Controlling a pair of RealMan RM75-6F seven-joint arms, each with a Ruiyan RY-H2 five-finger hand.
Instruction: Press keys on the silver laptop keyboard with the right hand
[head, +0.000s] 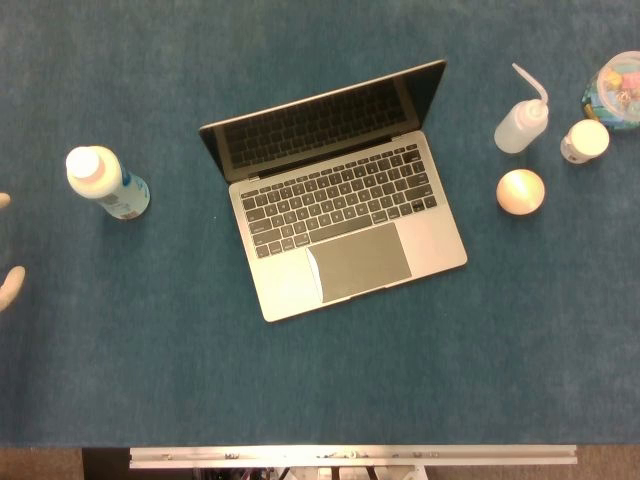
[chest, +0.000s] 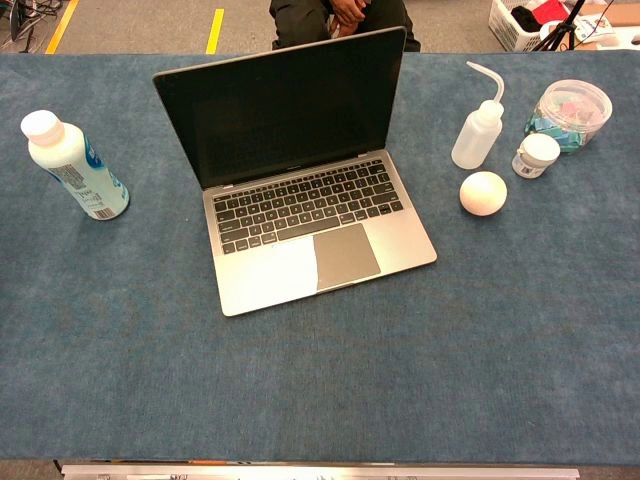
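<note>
- Silver laptop (head: 340, 215) lies open on the blue table cloth (head: 320, 380), its body turned a little askew to the table's edge, its screen (chest: 285, 105) dark and its keyboard (chest: 305, 205) bare, with no hand on it.
- Left of the laptop, at the very edge of the head view, two pale fingertips (head: 10, 287) of the left hand poke into the picture; the rest of that hand is cut off, so I cannot tell whether the fingers are spread or curled. The chest view does not show it.
- Neither view shows the right hand.
- Left of the laptop, well apart from it, a white bottle (chest: 72, 165) with a blue label and a white cap stands upright; the label's print is too small to read.
- Right of the laptop stands a clear squeeze bottle (chest: 477, 130) with a thin bent spout; whether it holds any liquid is hard to make out.
- Just in front of the squeeze bottle sits a white ball (chest: 483, 193).
- Further right of the laptop, a small white-lidded jar (chest: 537, 155) stands just beside a clear round tub (chest: 570, 112), which holds a jumble of coloured small things too blurred to name; the head view cuts the tub off at its edge.
- Behind the laptop, past the table's far edge, a seated person in dark clothes (chest: 340, 18) is cut off by the frame's top.
</note>
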